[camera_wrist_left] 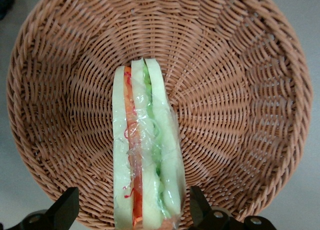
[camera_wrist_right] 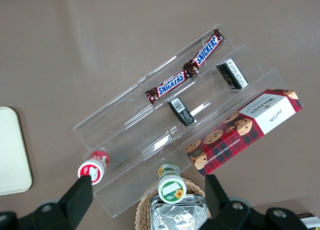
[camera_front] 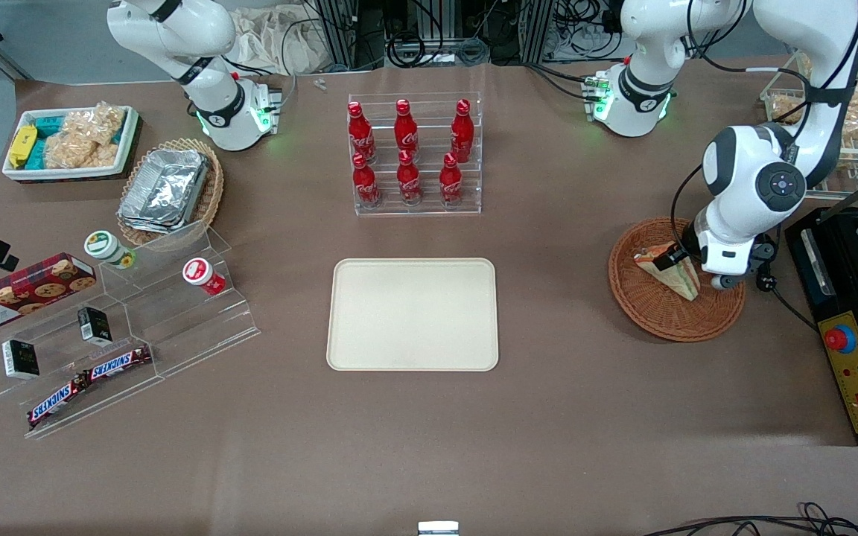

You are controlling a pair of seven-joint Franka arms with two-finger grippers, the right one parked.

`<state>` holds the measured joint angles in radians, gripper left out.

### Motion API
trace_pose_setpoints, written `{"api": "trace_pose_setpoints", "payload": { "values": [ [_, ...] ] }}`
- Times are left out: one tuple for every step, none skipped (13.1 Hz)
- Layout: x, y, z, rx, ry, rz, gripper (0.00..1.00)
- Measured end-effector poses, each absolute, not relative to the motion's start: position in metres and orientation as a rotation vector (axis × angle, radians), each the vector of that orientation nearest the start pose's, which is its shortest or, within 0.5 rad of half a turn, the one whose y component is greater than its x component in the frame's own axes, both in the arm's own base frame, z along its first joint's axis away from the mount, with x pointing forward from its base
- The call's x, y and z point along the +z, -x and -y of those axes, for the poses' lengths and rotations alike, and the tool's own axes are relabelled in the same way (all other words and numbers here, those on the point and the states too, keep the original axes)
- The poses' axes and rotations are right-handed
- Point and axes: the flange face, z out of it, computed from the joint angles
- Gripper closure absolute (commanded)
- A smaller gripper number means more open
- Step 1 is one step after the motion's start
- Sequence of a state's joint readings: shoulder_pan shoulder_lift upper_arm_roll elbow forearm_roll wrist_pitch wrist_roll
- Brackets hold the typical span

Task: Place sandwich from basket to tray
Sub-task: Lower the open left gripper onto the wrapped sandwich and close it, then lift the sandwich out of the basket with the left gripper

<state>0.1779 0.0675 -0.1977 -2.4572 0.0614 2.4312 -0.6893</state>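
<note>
The sandwich [camera_front: 677, 278], a clear-wrapped wedge with pale bread and red, orange and green filling, stands on edge in the round brown wicker basket [camera_front: 652, 320] toward the working arm's end of the table. My gripper [camera_front: 690, 268] is low over the basket and open. In the left wrist view the gripper [camera_wrist_left: 132, 194] straddles the sandwich [camera_wrist_left: 145, 140], one black finger [camera_wrist_left: 67, 205] a little apart from the bread and the other close beside the wrap, with the basket [camera_wrist_left: 240, 90] underneath. The cream tray [camera_front: 412, 314] lies bare at the table's middle.
A clear rack of red cola bottles [camera_front: 412, 152] stands farther from the front camera than the tray. A black control box with a red button [camera_front: 846, 350] lies next to the basket. Acrylic steps with Snickers bars [camera_front: 94, 376], a foil-container basket [camera_front: 168, 190] and a white snack bin [camera_front: 71, 141] are toward the parked arm's end.
</note>
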Motion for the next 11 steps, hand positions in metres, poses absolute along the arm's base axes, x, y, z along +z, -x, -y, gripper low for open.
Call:
{"api": "trace_pose_setpoints", "payload": {
  "values": [
    [0.258,-0.468,0.007,0.110,2.938,0.952,0.01],
    [0.252,-0.466,0.005,0.101,2.941,0.961,0.21],
    [0.245,-0.465,0.004,0.098,2.944,0.967,0.69],
    [0.239,-0.465,0.003,0.095,2.947,0.971,1.00],
    [0.236,-0.465,0.002,0.090,2.950,0.975,1.00],
    [0.236,-0.466,0.002,0.081,2.952,0.979,1.00],
    [0.238,-0.468,0.001,0.069,2.951,0.988,1.00],
    [0.242,-0.471,0.001,0.053,2.951,0.999,1.00],
    [0.248,-0.475,0.001,0.034,2.953,1.004,1.00],
    [0.255,-0.479,0.001,0.017,2.954,1.004,1.00],
    [0.267,-0.483,0.001,0.018,2.950,1.000,1.00]
  ]
}}
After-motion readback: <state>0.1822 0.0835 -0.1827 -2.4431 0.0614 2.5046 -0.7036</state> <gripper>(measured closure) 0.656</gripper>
